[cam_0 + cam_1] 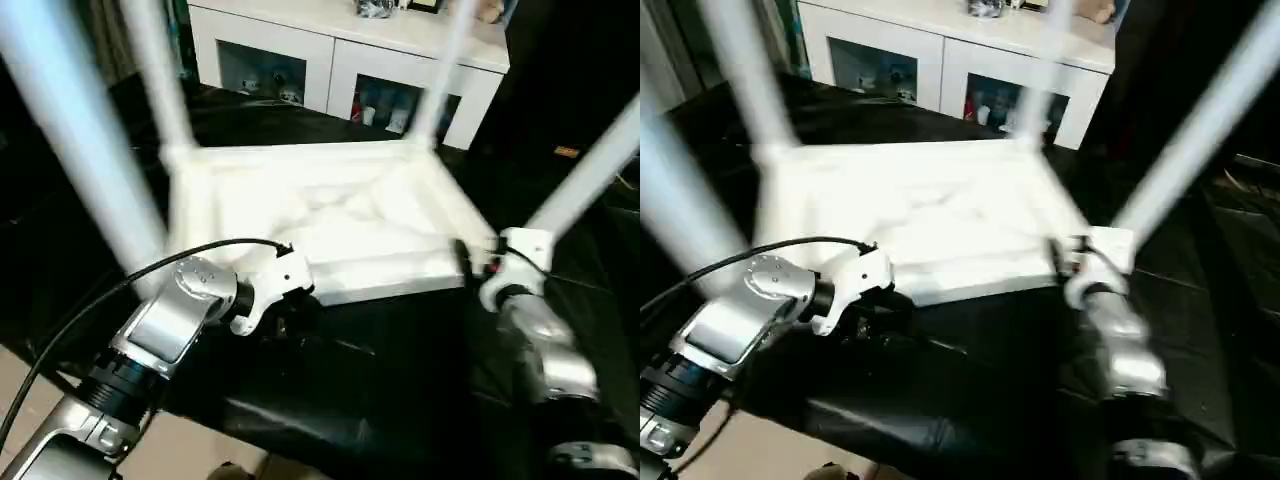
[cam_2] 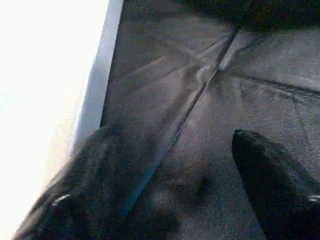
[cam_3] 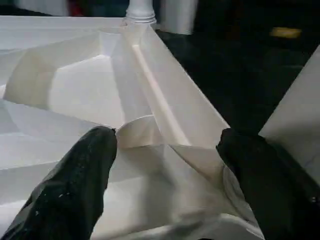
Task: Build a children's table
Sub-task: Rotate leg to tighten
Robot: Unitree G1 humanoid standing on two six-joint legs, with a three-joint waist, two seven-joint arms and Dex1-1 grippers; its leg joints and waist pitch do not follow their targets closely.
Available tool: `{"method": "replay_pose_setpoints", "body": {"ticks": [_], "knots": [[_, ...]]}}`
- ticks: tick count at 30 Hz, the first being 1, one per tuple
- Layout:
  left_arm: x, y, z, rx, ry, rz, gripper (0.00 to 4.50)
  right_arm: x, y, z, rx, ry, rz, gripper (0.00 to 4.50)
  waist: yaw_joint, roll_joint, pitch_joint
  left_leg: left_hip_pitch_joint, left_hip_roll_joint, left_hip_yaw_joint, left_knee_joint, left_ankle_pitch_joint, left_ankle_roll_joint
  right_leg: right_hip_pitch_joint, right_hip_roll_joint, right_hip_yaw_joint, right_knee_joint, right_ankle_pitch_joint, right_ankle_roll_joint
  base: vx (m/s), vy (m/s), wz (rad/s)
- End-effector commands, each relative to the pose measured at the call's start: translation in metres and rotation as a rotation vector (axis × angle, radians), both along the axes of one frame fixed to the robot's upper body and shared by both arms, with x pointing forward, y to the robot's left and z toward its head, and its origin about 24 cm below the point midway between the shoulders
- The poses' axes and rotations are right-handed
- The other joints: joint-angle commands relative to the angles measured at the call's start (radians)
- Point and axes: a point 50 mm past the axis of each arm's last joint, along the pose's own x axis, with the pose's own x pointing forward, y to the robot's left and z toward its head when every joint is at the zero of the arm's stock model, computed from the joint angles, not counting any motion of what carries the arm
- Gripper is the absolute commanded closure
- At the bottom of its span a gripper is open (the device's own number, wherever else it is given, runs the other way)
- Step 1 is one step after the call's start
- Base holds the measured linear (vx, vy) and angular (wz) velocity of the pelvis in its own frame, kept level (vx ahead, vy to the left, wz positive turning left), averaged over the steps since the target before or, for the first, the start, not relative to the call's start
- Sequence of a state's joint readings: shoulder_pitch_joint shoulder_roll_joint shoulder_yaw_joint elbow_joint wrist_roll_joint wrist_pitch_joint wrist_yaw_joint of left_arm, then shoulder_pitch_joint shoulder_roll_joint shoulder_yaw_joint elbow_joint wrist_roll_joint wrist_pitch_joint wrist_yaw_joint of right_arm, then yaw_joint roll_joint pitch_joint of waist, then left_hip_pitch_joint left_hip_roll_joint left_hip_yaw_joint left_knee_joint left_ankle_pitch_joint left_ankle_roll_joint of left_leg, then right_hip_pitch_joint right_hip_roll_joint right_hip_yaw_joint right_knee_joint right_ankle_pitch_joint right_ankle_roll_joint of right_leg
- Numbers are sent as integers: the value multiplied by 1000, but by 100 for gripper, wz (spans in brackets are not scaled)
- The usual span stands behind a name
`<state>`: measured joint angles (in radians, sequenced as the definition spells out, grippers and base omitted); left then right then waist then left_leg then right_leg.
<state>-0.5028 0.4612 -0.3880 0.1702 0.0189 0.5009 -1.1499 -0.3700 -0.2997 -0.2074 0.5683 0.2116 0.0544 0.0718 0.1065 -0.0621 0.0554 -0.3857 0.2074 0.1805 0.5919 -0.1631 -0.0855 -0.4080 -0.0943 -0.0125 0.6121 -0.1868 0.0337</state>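
Observation:
The children's table lies upside down on a black padded surface, its white tabletop (image 1: 340, 215) showing the ribbed underside (image 3: 85, 85). Four white legs stand up from the corner sockets: front left (image 1: 70, 150), back left (image 1: 160, 80), back right (image 1: 445, 70), front right (image 1: 585, 175). My left gripper (image 2: 175, 135) is open just off the tabletop's front-left edge (image 2: 95, 100), over the black surface with nothing between its fingers. At the front-right corner my right gripper (image 3: 167, 132) is open above the ribs, beside the front right leg (image 3: 300, 100).
A white glass-door cabinet (image 1: 340, 50) stands behind the table. The black padded surface (image 1: 380, 380) extends in front of the tabletop and to its right. Pale floor (image 1: 190, 450) shows at the near left. A black cable (image 1: 90, 295) runs along my left forearm.

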Motion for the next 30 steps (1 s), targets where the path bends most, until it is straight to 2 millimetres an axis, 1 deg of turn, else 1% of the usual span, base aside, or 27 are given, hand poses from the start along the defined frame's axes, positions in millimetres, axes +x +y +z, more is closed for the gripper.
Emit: {"method": "replay_pose_setpoints", "body": {"ticks": [1,2,3,4,5,6,7,8,9,10,11,12,13,14,15,16,17,18,19,20,21,22,23,25,26,28,30], "knots": [[-2,-1,2,-36,-25,-9,26,-7,-27,7,-30,-26,-89,63,-11,0,-70,21,1,12,-69,-193,-7,41,-12,13,-55,-95,-159,0,0,0],[-4,-2,5,-90,-36,-26,26,-6,-27,7,-35,-24,-64,63,-12,-1,-71,18,1,12,-68,-183,-5,44,-12,12,-53,-80,-160,0,0,0],[-6,-3,7,-110,-39,-32,25,-6,-27,7,-36,-23,-53,63,-11,1,-72,18,0,11,-68,-180,-5,44,-12,11,-51,-73,-163,0,0,0],[-6,-3,7,-112,-39,-32,24,-6,-27,7,-37,-23,-52,63,-16,-2,-72,15,0,11,-68,-177,-1,46,-11,10,-51,-66,-165,0,0,0],[-10,-2,11,-173,-54,-43,13,-6,-24,6,-50,-17,-5,63,-24,0,-71,13,0,10,-68,-191,5,46,-11,9,-52,-73,-174,0,0,0],[-12,0,13,-205,-58,-42,5,-7,-22,6,-58,-13,19,63,-24,0,-71,14,1,10,-68,-196,7,46,-13,9,-54,-81,-176,0,0,0],[-13,0,13,-206,-58,-42,5,-7,-22,6,-59,-13,20,63,-27,-2,-71,11,1,10,-67,-195,8,48,-14,9,-52,-84,-179,0,0,0],[-20,5,17,-271,-63,-36,5,-9,-18,2,-61,-1,69,63,-29,0,-70,13,2,11,-68,-202,11,44,-12,9,-55,-99,-180,0,0,0],[-25,11,15,-292,-51,-22,5,-11,-15,0,-56,-1,99,63,-36,-2,-69,7,2,9,-69,-207,13,48,-13,8,-55,-104,-185,0,0,0],[-26,13,15,-297,-49,-18,5,-11,-14,0,-54,-1,106,63,-37,0,-70,10,4,9,-68,-213,16,47,-15,9,-55,-107,-189,0,0,0],[-30,18,14,-312,-40,-6,5,-13,-11,-1,-49,-2,130,63,-43,2,-70,12,4,9,-67,-220,23,43,-12,9,-55,-114,-191,0,0,0],[-38,30,10,-315,-15,23,5,-16,-3,-3,-33,-9,195,63,-47,4,-68,14,4,10,-69,-232,27,39,-7,9,-59,-133,-189,0,0,0],[-49,45,5,-306,11,51,5,-23,8,-6,-7,-15,270,63,-50,0,-68,10,5,8,-69,-240,30,42,-9,8,-57,-137,-188,0,0,0],[-55,55,2,-295,21,65,5,-27,14,-8,8,-17,312,63,-53,3,-62,6,8,5,-76,-264,34,41,-12,9,-61,-175,-174,0,0,0],[-59,62,0,-283,22,76,5,-30,17,-10,10,-15,328,63,-60,6,-62,16,9,6,-77,-297,35,31,-6,9,-68,-219,-170,0,0,0],[-62,69,-1,-274,23,87,5,-34,19,-13,9,-11,330,63,-60,3,-63,18,10,6,-77,-306,34,29,-6,9,-69,-227,-173,0,0,0],[-64,72,-1,-270,28,95,5,-36,19,-15,12,-7,324,63,-61,6,-59,16,11,4,-82,-320,28,27,-6,10,-71,-247,-175,0,0,0],[-67,79,-1,-265,36,112,5,-40,20,-19,18,-1,310,63,-56,12,-55,28,14,5,-83,-364,16,16,-5,11,-75,-282,-175,0,0,0],[-69,88,1,-263,36,140,5,-44,20,-23,23,6,282,63,-56,9,-53,28,13,6,-83,-384,12,14,-5,12,-76,-299,-172,0,0,0],[-71,96,3,-267,30,166,5,-48,19,-27,24,12,253,63,-55,11,-52,21,11,1,-88,-402,-1,19,-10,12,-76,-333,-160,0,0,0],[-71,102,5,-271,21,185,5,-50,18,-30,26,16,230,63,-53,13,-54,26,11,2,-88,-413,-11,13,-9,14,-78,-339,-152,0,0,0],[-71,102,5,-271,21,185,5,-50,18,-30,26,16,230,63,-53,13,-53,27,12,1,-88,-420,-14,12,-8,13,-78,-336,-151,0,0,0],[-68,120,13,-333,-26,288,5,-58,15,-37,26,35,157,63,-50,17,-52,27,10,0,-90,-432,-20,12,-8,14,-78,-335,-148,0,0,0],[-63,134,18,-369,-75,361,5,-64,11,-43,26,67,104,63,-50,15,-54,27,7,-1,-90,-444,-27,12,-6,13,-78,-329,-145,0,0,0],[-59,138,21,-388,-98,394,5,-66,10,-45,22,83,85,63,-50,13,-54,27,6,-2,-91,-451,-29,13,-6,12,-78,-329,-140,0,0,0],[-50,143,25,-434,-148,451,5,-67,9,-49,18,104,66,63,-49,15,-55,27,5,-3,-91,-446,-30,14,-7,13,-78,-317,-137,0,0,0],[-44,143,27,-462,-183,480,5,-67,10,-50,19,109,64,63,-50,14,-58,23,6,-5,-91,-424,-32,20,-12,13,-75,-294,-137,0,0,0]]}}
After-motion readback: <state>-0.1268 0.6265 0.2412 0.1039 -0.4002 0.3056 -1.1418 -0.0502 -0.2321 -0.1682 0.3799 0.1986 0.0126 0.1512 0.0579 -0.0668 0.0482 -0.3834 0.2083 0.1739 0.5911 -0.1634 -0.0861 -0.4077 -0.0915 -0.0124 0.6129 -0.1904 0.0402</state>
